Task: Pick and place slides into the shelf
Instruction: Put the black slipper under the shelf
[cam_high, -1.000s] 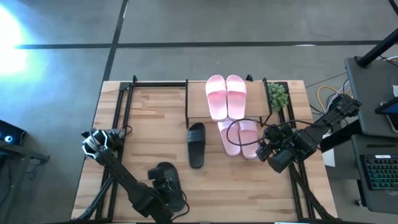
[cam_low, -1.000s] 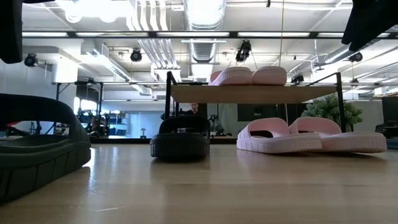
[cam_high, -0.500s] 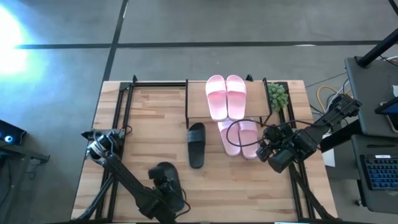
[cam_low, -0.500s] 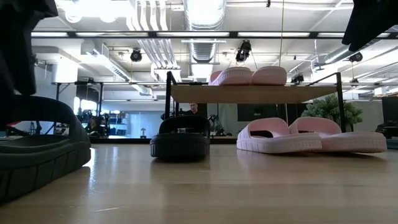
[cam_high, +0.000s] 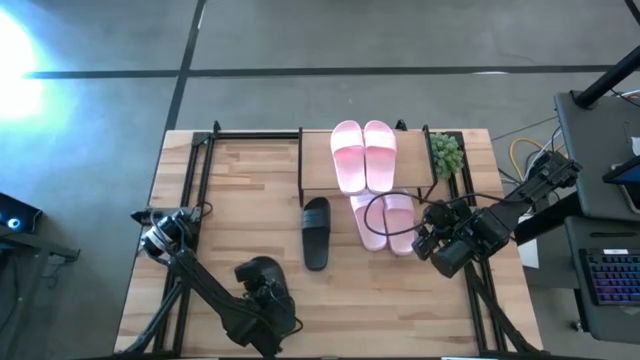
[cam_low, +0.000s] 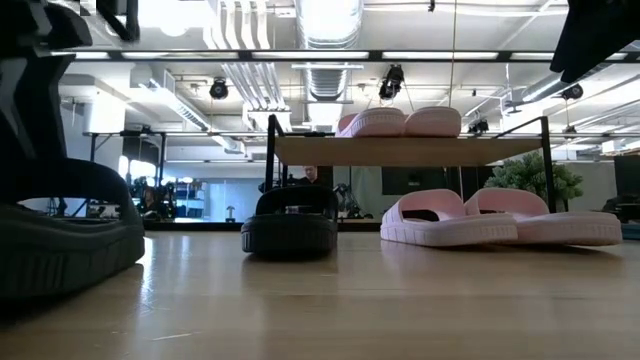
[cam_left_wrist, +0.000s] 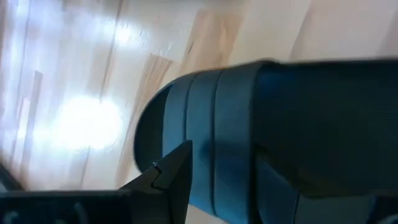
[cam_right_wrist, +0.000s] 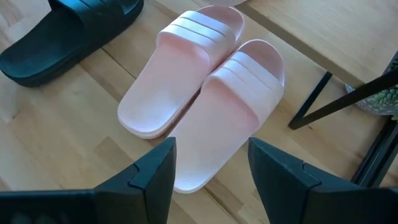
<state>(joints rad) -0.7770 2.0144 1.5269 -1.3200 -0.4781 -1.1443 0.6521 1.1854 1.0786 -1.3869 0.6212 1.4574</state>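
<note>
One black slide (cam_high: 256, 272) lies near the table's near edge, with my left gripper (cam_high: 264, 292) over it from above; this slide fills the left wrist view (cam_left_wrist: 267, 130) and looms at the left of the low view (cam_low: 60, 235). A second black slide (cam_high: 316, 232) rests on its sole, toe end under the shelf (cam_high: 412, 172). One pale pink pair (cam_high: 362, 155) sits on the shelf's top board. Another pink pair (cam_right_wrist: 199, 112) lies on the table, half under the shelf. My right gripper (cam_right_wrist: 211, 174) hangs open above that pair's near end. My left gripper is still part open at the near black slide's wide strap (cam_left_wrist: 217, 143), coming from above and pointing down. One finger (cam_left_wrist: 168, 180) lies against the strap's outer side; the slide hides the other. In the low view the sole (cam_low: 70, 270) sits slightly raised over a shadow.
A small potted plant (cam_high: 446, 153) stands at the shelf's right end. Black rails (cam_high: 200, 170) run along the table's left and far edges. Bare wood (cam_high: 250, 200) lies left of the shelf. A keyboard (cam_high: 612, 278) and other gear sit off the table's right side.
My left gripper has come down onto the near black slide. The slide has shifted a little toward the table's far-left, and in the low view its sole now stands higher than before.
</note>
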